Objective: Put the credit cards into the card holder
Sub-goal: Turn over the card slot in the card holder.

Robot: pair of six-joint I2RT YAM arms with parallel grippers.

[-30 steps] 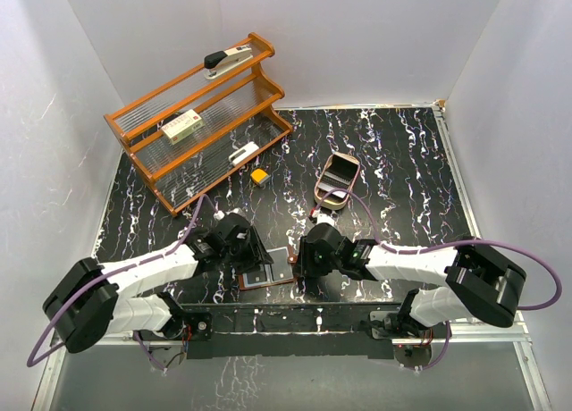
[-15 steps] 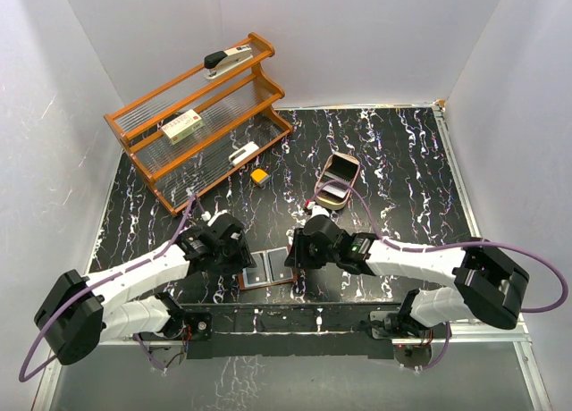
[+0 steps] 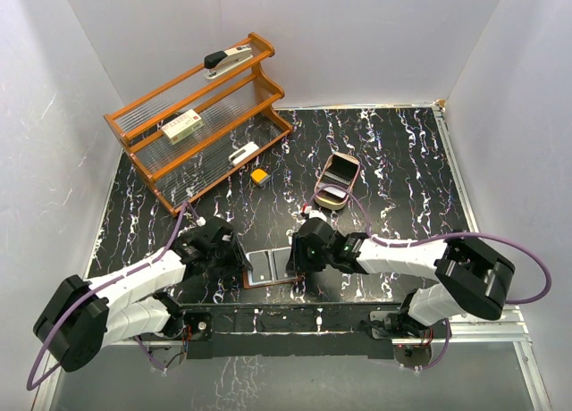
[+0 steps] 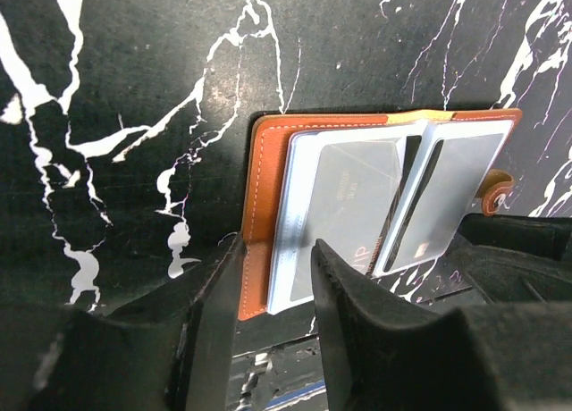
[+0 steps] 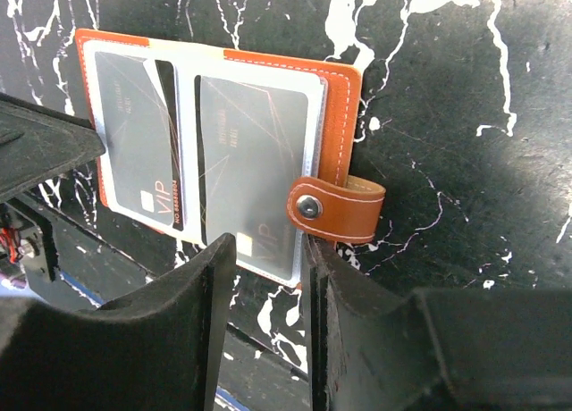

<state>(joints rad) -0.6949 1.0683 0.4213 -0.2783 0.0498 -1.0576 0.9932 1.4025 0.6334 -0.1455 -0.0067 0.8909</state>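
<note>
The card holder (image 3: 268,268) lies open and flat near the table's front edge, between my two grippers. It is reddish-brown leather with clear inner pockets. Two pale grey credit cards sit in the pockets, one per side (image 5: 246,152) (image 5: 134,143); they also show in the left wrist view (image 4: 349,197) (image 4: 447,197). The closing tab (image 5: 335,207) sticks out on the right side. My left gripper (image 3: 238,262) (image 4: 277,246) is open over the holder's left edge. My right gripper (image 3: 293,261) (image 5: 268,243) is open over the holder's right edge, beside the tab.
A tan oval tray (image 3: 351,163) with pale flat items in it stands behind the right arm. A small yellow-orange block (image 3: 259,175) lies mid-table. A wooden rack (image 3: 197,116) with a stapler (image 3: 228,58) stands at the back left.
My left gripper has moved slightly left and down, to the card holder's left edge. My right gripper has shifted slightly left and nearer to the holder's right edge.
</note>
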